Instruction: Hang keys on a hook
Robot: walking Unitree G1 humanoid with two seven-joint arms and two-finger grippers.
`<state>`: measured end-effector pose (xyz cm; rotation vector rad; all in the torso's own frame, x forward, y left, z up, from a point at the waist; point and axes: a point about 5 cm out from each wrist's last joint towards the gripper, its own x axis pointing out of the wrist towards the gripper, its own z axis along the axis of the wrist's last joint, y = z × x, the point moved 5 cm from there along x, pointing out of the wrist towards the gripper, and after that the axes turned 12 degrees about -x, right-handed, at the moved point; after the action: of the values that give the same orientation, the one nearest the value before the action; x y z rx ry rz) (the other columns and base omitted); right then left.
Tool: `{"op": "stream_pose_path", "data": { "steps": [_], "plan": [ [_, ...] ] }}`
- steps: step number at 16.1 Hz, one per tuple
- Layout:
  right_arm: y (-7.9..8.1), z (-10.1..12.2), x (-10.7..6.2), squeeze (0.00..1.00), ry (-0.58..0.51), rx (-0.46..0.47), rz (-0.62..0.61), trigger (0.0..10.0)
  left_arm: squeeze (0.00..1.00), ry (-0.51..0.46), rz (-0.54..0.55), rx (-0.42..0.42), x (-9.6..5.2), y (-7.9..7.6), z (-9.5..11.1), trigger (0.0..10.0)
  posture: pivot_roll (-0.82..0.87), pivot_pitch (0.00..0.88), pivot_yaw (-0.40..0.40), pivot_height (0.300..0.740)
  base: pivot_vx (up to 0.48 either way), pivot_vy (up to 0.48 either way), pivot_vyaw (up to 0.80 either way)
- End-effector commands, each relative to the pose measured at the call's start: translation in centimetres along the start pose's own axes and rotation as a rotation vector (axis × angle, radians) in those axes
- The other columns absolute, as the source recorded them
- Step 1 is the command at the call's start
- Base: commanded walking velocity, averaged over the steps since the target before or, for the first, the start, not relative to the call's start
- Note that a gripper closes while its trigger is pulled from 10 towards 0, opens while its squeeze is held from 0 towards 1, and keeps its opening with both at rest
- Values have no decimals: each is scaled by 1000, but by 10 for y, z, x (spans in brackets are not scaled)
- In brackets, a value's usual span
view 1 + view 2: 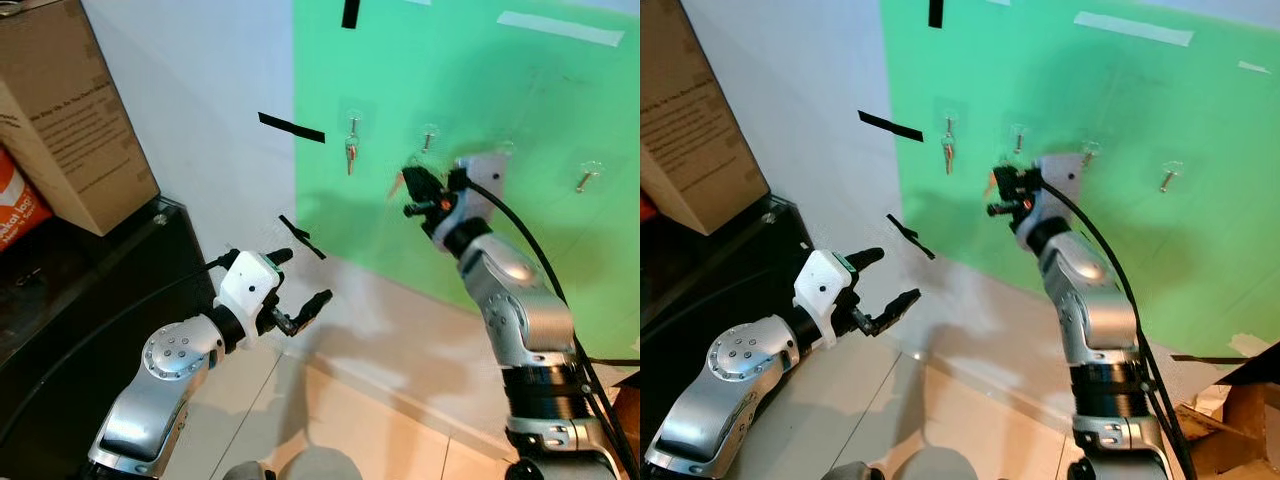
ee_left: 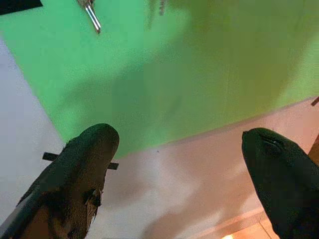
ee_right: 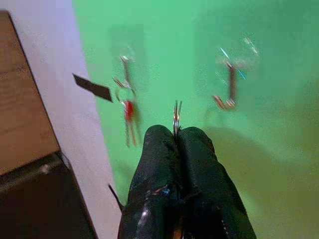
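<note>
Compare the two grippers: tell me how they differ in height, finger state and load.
The right gripper is raised to the green wall near the hooks; the left gripper hangs lower, off the wall. The right's fingers pinch a key ring; the left's fingers are spread and bare. Both have black fingers.

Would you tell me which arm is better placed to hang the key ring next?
Right. The right gripper is raised near an empty hook, pinching the key ring; the left gripper is open and low.
</note>
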<state>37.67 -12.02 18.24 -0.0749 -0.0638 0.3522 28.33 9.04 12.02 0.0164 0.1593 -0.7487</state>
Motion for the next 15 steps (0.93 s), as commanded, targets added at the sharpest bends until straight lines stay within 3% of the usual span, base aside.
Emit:
{"op": "stream_pose_path", "data": {
  "steps": [1,8,15],
  "plan": [
    [-4,5,3,0,-19,44,-13,10000,533,-19,-22,-7,-1,-4,7,10000,38,0,-8,740,0,0,0],
    [-18,9,7,0,-35,110,-90,10000,533,-15,-27,-14,-1,-5,8,10000,41,0,-8,740,0,0,0],
    [-22,9,16,0,-15,155,-97,10000,533,-16,-35,-16,-1,-5,11,10000,43,0,-5,740,0,0,0]
  ]
}}
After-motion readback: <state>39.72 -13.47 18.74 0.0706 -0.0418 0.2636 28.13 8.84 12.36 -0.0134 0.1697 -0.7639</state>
